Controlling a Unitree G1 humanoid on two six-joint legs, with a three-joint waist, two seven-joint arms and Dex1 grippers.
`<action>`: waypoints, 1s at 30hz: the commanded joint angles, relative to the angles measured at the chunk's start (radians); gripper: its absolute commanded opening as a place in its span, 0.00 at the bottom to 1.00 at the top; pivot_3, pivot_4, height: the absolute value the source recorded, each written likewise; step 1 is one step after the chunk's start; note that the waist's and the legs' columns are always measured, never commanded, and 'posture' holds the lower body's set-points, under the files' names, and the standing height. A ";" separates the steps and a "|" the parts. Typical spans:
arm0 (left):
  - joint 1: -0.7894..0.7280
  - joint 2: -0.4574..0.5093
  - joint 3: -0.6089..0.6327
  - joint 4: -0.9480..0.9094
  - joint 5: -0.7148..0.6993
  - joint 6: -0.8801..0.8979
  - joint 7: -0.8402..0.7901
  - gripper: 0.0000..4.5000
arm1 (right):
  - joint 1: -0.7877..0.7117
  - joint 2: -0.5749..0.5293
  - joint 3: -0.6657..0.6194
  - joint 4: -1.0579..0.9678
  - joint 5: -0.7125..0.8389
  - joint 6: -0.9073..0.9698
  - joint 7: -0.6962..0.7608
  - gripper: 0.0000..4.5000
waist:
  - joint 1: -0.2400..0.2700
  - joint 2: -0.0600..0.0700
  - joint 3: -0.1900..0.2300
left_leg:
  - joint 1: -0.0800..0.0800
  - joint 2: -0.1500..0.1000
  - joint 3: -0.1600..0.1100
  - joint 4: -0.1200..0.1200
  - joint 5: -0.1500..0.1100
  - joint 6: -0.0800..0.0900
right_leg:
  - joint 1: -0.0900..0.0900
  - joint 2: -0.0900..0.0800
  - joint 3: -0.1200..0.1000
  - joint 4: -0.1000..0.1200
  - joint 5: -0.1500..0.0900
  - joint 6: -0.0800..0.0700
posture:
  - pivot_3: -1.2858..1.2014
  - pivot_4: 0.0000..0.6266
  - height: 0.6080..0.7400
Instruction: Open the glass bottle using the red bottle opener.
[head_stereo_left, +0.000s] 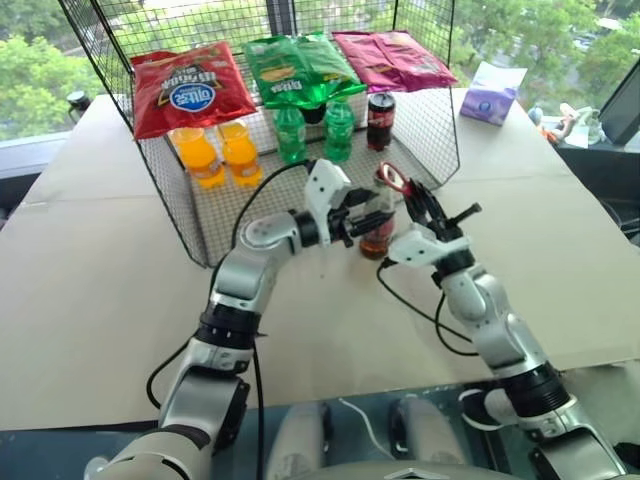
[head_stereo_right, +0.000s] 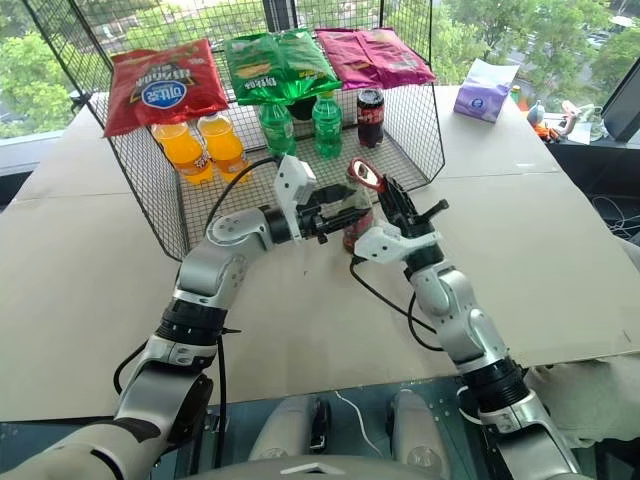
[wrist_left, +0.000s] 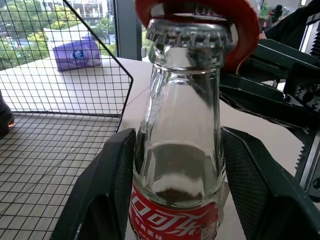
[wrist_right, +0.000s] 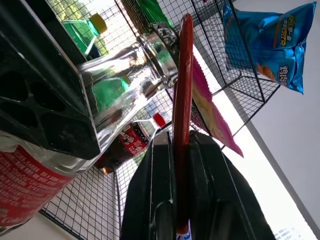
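Big brown table (head_stereo_left: 90, 290) in front of you. Wire basket (head_stereo_left: 440, 150) sits on far part, full of chip bags and drink bottles. Your left gripper (head_stereo_left: 368, 222) squeezes glass bottle (head_stereo_left: 378, 235) from both sides, holding it upright just in front of basket. Your right gripper (head_stereo_left: 418, 205) is clamped tight on red bottle opener (head_stereo_left: 393, 179) handle. Opener loop sits on metal cap (wrist_left: 192, 34), hooked over far edge.

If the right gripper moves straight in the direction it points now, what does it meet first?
Probably the glass bottle: the red bottle opener in the right gripper already sits at its cap; exact contact is unclear.
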 joint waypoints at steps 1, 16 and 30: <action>-0.029 -0.015 -0.014 -0.034 -0.008 -0.012 -0.012 0.51 | 0.012 -0.036 0.063 0.014 -0.067 0.029 0.102 0.00 | 0.000 0.000 0.000 | 0.000 0.000 0.000 0.000 0.000 0.000 | 0.000 0.000 0.000 0.000 0.000 0.000 | 0.52 0.24 1.00; -0.026 -0.019 -0.019 -0.029 -0.001 -0.023 -0.017 0.51 | -0.004 -0.205 0.007 -0.235 -0.056 0.171 0.465 0.00 | 0.005 0.000 0.000 | -0.001 0.000 -0.001 0.000 0.000 0.000 | 0.000 -0.002 -0.001 -0.001 0.000 0.000 | 0.52 0.24 1.00; -0.017 -0.013 -0.022 -0.024 0.003 -0.038 -0.025 0.51 | -0.146 -0.243 -0.086 -0.303 0.087 0.228 0.649 0.00 | 0.005 0.000 0.001 | -0.002 -0.001 -0.006 -0.001 0.000 0.000 | -0.001 -0.002 -0.002 -0.002 0.000 0.000 | 0.52 0.24 1.00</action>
